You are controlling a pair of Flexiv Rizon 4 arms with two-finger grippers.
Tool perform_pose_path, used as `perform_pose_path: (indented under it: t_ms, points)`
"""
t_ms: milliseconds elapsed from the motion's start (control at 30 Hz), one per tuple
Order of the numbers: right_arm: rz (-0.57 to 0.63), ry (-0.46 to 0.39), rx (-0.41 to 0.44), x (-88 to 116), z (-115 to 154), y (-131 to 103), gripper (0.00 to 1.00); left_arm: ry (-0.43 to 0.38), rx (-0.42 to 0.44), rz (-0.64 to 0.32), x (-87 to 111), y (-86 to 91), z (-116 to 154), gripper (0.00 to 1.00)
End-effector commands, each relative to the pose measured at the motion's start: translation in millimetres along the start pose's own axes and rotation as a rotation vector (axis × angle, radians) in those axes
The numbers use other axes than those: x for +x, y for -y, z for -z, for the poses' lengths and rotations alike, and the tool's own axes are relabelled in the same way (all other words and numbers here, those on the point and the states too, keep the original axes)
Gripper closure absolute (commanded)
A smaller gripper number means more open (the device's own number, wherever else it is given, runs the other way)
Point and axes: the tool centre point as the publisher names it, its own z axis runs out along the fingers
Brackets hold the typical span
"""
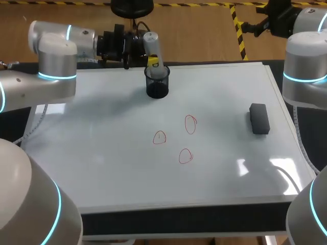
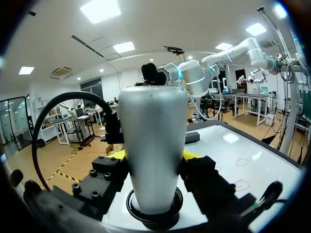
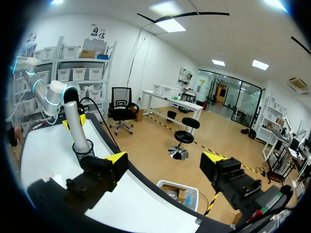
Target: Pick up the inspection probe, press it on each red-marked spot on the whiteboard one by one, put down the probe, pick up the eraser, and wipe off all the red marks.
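Between the left jaws, at the far edge of the whiteboard (image 1: 102, 153), stands the inspection probe (image 2: 153, 145), a silver cylinder pinched from both sides by the yellow-tipped fingers (image 2: 201, 177), its lower end sitting down inside the black cup (image 1: 157, 87). The right jaws are spread wide and empty, held high beyond the board's far right corner, well apart from everything on it. By my reading the task is at its very first step: the probe is gripped but not lifted out, so the pressing, the putting down and the whole wiping job are all to come. The three red marks (image 1: 160, 137), small drawn rings, sit together near the middle of the board and look whole, and the dark eraser (image 1: 259, 118) lies untouched near the right edge, its length running along that edge. The cup is close to the far edge, so the probe probably needs to rise straight up to clear the rim before swinging forward. Bare board surrounds the rings on every side, with the cup and the eraser both well apart from them, leaving open room to come down on each in turn. The eraser has less margin on its outer side, where the right arm (image 1: 305, 66) stands just off the tabletop.
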Motion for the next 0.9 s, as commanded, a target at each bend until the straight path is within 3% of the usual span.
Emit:
perform_pose_path:
  t_ms: [33, 900]
  points:
    - [0.000, 0.000, 0.000, 0.0, 0.0, 0.0, 0.00, 0.009, -0.007, -0.006, 5.5, 8.2, 4.5, 1.00]
    - [0.000, 0.000, 0.000, 0.0, 0.0, 0.0, 0.00, -0.028, -0.027, -0.056, 6.6, 39.8, 4.0, 1.00]
